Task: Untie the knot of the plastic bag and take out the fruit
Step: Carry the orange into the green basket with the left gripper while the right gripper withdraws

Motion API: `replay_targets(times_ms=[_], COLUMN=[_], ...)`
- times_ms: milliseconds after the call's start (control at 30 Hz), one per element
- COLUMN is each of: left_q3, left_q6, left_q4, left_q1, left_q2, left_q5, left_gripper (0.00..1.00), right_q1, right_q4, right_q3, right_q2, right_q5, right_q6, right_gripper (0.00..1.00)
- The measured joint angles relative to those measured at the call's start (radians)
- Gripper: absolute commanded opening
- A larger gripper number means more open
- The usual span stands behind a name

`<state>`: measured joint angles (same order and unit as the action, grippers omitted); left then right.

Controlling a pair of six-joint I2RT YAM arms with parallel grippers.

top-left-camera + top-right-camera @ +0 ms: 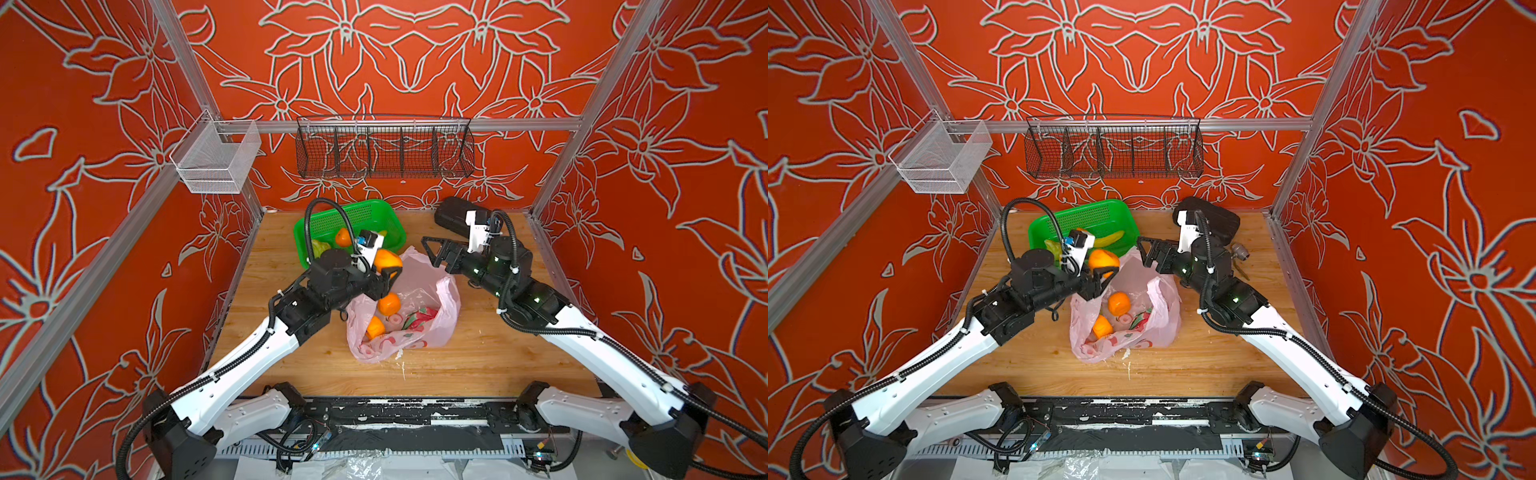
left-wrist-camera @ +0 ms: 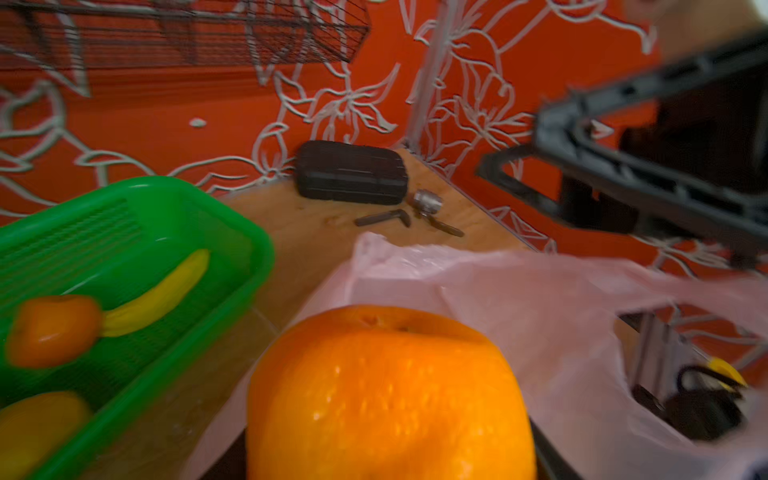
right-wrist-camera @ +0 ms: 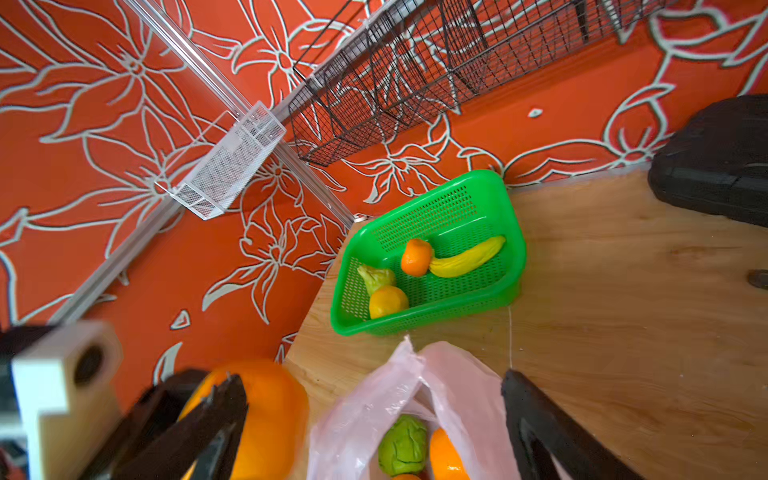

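Note:
The pink plastic bag (image 1: 436, 332) lies mid-table with its mouth wide open, and no knot shows. Inside it are two oranges (image 1: 389, 304) (image 1: 375, 327) and a dragon fruit (image 1: 419, 318). The right wrist view also shows a knobbly green fruit (image 3: 403, 444) in the bag (image 3: 365, 407). My left gripper (image 1: 392, 272) is shut on a large orange (image 1: 388, 259) (image 2: 386, 395), raised over the bag's far-left edge beside the green basket (image 1: 374, 210). My right gripper (image 1: 432, 249) (image 3: 374, 376) hovers open and empty over the bag's far edge.
The green basket (image 3: 511, 216) holds an orange (image 3: 417, 257), a banana (image 3: 467, 257), a yellow fruit (image 3: 388, 302) and a green one (image 3: 376, 277). A black case (image 1: 453, 214) and small metal tools (image 1: 1239, 251) lie at the back right. Wire baskets (image 1: 384, 149) (image 1: 216, 158) hang on the walls.

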<state>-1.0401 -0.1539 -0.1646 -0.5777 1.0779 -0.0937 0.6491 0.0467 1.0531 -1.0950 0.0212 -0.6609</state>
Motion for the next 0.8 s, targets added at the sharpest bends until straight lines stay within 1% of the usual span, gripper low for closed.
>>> replay_targets(times_ms=[133,300,367,467,533,600,700,800], left_q3=[-0.099,-0.219,-0.286,-0.390,-0.435,-0.457,-0.465,-0.492], left_q6=[-0.102,-0.212,-0.255,-0.321,-0.361,-0.418,-0.500,-0.578], left_q4=[-0.046,-0.123,-0.172,-0.259,-0.298,-0.330,-0.351,-0.359], left_q1=[0.152,0.256,0.297,0.349,0.367,0.375,0.383,0.389], left_q2=[0.070,0.197,0.264,0.364,0.412,0.457,0.518,0.615], left_q5=[0.050,0.066,0.066,0.067,0.068,0.064,0.043,0.011], left_gripper=[0.47,0.47,0.46,0.46,0.47,0.47,0.47,0.46], right_q1=[-0.005,-0.007,-0.013,-0.050,-0.089,-0.121,-0.137,-0.137], right_q4=[0.025,0.116,0.160,0.214,0.254,0.301,0.346,0.376], right_q3=[0.001,0.023,0.037,0.084,0.149,0.254,0.416,0.515], right_q2=[-0.003,0.007,0.018,0.029,0.023,-0.006,-0.073,-0.142], right_q5=[-0.025,-0.096,-0.144,-0.201,-0.225,-0.242,-0.245,-0.218], right_q6=[0.089,0.263,0.299,0.282,0.251,0.226,0.211,0.209], right_gripper=[0.97,0.97,0.97,0.97,0.97,0.97,0.97,0.97])
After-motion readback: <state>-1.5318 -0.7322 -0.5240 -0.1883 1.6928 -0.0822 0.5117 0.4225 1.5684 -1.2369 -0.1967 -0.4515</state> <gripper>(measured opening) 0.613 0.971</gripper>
